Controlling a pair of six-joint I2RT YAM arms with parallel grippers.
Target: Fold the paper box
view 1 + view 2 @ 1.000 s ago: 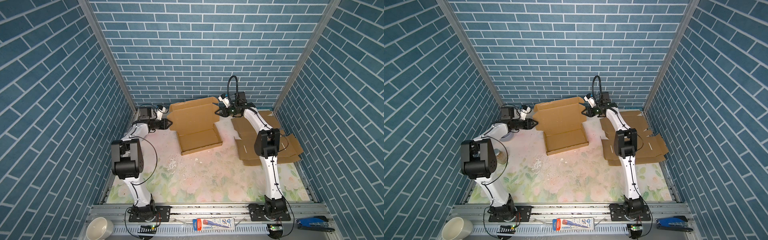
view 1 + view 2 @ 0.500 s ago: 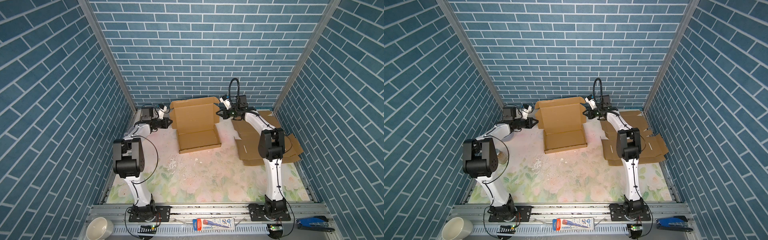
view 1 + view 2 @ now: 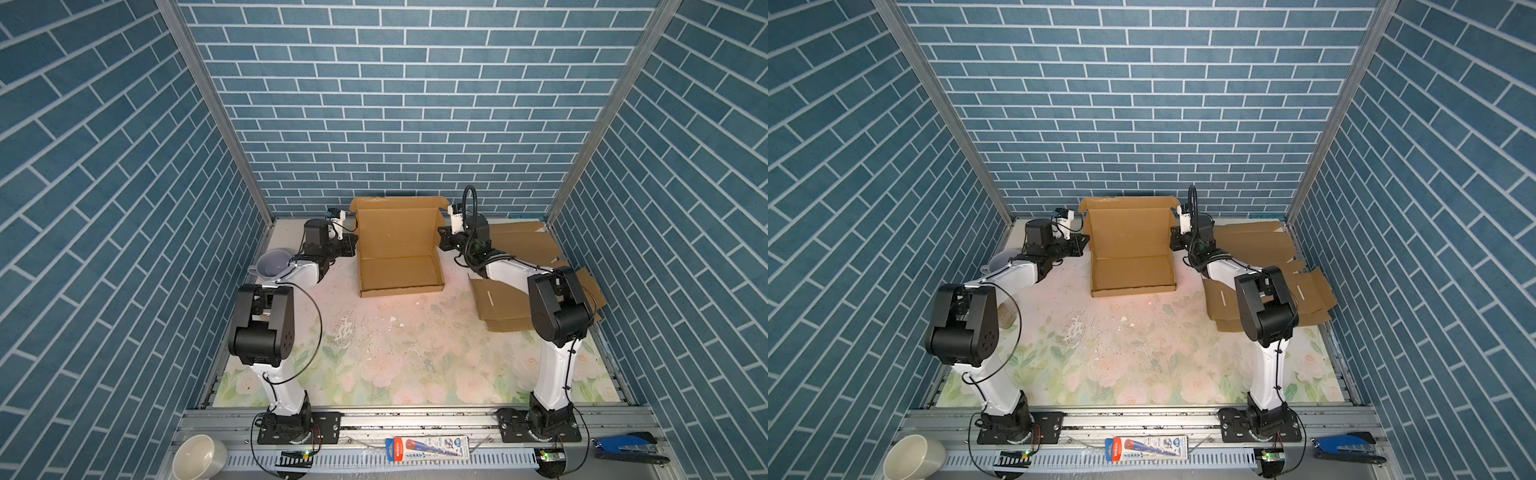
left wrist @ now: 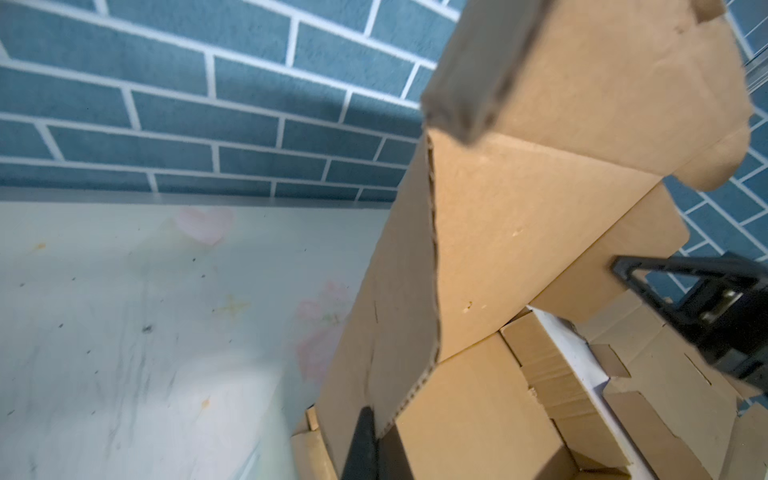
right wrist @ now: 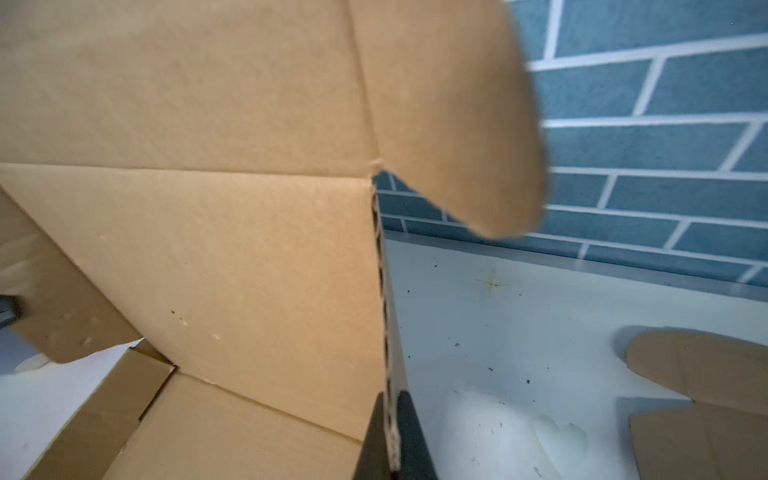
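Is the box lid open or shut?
Open: the lid stands raised behind the tray, whose bare inside shows.

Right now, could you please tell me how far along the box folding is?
Done: the tray has its walls standing. In hand: the left claw and right claw are shut on the side edges of the raised lid. Left: lowering the lid and tucking its flaps.

Got both my arms reaching way forward, elbows raised. My left gripper and right gripper are each pinched tight on a side edge of the box lid.
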